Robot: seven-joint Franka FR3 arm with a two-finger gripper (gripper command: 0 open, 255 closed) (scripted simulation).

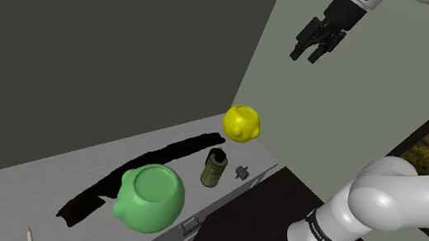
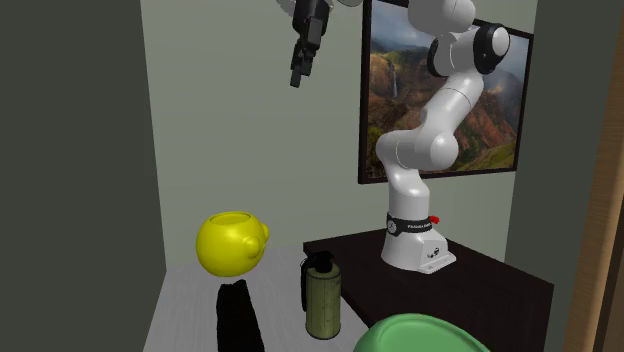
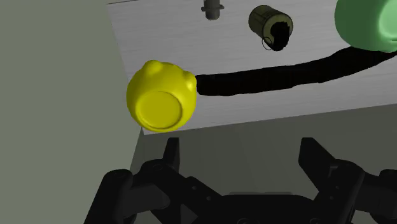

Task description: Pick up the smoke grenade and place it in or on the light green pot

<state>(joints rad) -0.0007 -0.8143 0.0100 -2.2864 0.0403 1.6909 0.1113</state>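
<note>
**Gripper high above the counter, hand empty**

The all-black two-finger gripper [image 1: 305, 56] [image 2: 297, 80] [image 3: 240, 145] hangs high over the pale grey wood-grain counter [image 1: 22, 193] [image 3: 254, 108], its fingers pointing down. The jaws stand wide apart and hold nothing; nothing lies between them.

The olive-green cylindrical smoke grenade with a black top [image 1: 214, 169] [image 2: 322, 300] [image 3: 264, 20] stands upright on the counter, well below the jaws and well apart from them. Looking along the gripper, it sits beyond a round yellow pot [image 1: 242, 123] [image 2: 230, 242] [image 3: 160, 97], which is the thing nearest under the jaws.

A long, irregular black strip [image 1: 141, 169] [image 2: 238, 315] [image 3: 299, 70] runs along the counter from beside the yellow pot, passing between that pot and the grenade. The light green rounded pot [image 1: 150, 198] [image 2: 420, 335] [image 3: 369, 22] stands open-mouthed just beside the grenade, farther from the jaws than the grenade is. A small grey object [image 1: 242, 173] [image 3: 214, 7] rests near the counter's edge, just beside the grenade on the side away from the green pot.

In the second exterior view a framed landscape picture [image 2: 445, 90] hangs on the wall behind the arm.
</note>
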